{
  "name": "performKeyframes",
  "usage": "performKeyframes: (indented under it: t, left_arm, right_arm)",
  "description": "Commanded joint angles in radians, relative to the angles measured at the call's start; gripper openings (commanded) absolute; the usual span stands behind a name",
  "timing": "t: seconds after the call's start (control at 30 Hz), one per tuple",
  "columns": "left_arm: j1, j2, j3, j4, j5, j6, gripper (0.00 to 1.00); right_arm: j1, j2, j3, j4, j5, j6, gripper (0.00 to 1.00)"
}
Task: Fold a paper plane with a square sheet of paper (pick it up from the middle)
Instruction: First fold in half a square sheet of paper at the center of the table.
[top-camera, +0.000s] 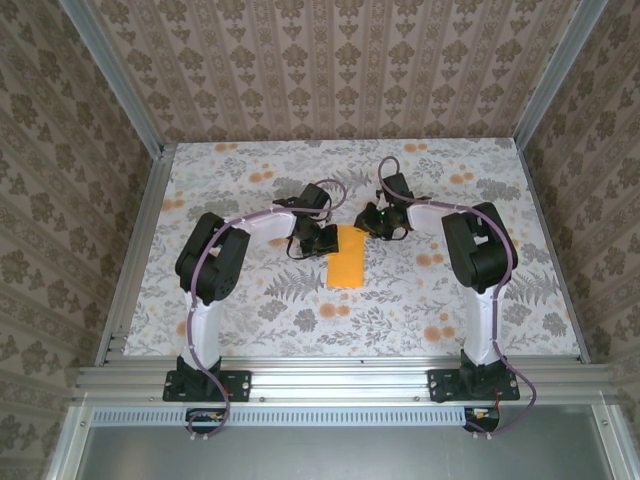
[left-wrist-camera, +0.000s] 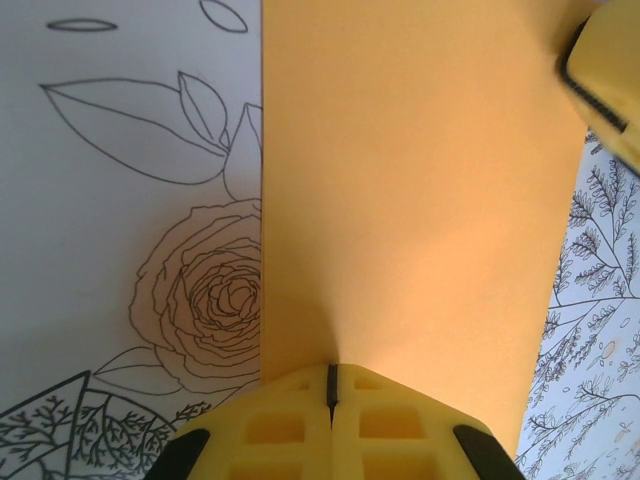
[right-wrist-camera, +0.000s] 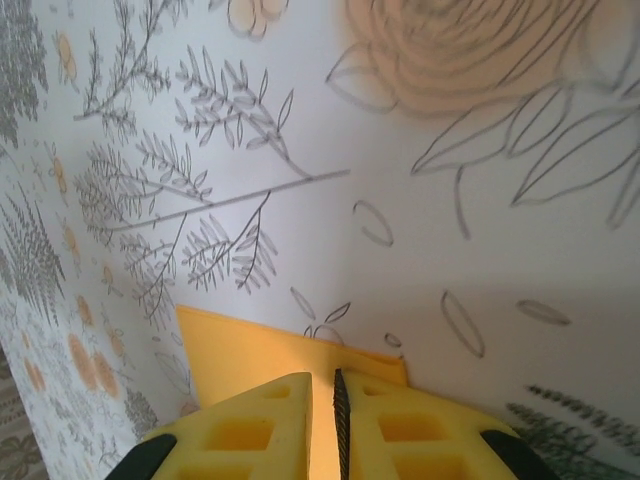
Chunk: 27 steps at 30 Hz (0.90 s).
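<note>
the square sheet of paper (top-camera: 348, 262), folded into a narrow rectangle, lies flat mid-table on the floral tablecloth (top-camera: 240, 300). our left gripper (top-camera: 322, 240) meets it at the far left, fingers (left-wrist-camera: 270, 430) pressed together on an edge with only a hairline between them. our right gripper (top-camera: 380, 222) sits by the far right corner, still partly open with orange showing inside. the sheet's near end lies free, and open cloth runs from it towards the arm bases.
</note>
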Motion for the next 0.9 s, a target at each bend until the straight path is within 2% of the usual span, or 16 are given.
performKeyframes:
  t: [0.0, 0.13, 0.33, 0.5, 0.6, 0.87]
  left_arm:
    - [0.0, 0.064, -0.036, -0.142, -0.081, 0.018, 0.03]
    - [0.001, 0.047, -0.038, -0.136, -0.089, -0.003, 0.03]
    - [0.0, 0.014, -0.057, -0.117, -0.115, -0.066, 0.03]
    - [0.0, -0.06, -0.113, -0.078, -0.146, -0.133, 0.03]
    - [0.0, -0.106, -0.135, -0.035, -0.123, -0.147, 0.04]
    - [0.021, -0.194, -0.102, 0.091, -0.037, -0.133, 0.19]
  right_arm:
    - [-0.02, -0.031, 0.038, -0.026, 0.052, -0.012, 0.17]
    - [0.004, -0.116, -0.017, -0.031, -0.002, -0.014, 0.17]
    - [0.072, -0.2, -0.189, -0.045, -0.059, 0.024, 0.16]
    - [0.114, -0.207, -0.251, -0.06, -0.095, 0.007, 0.16]
    - [0.121, -0.195, -0.253, -0.084, -0.106, -0.027, 0.16]
    - [0.131, -0.104, -0.198, -0.162, -0.203, -0.202, 0.15]
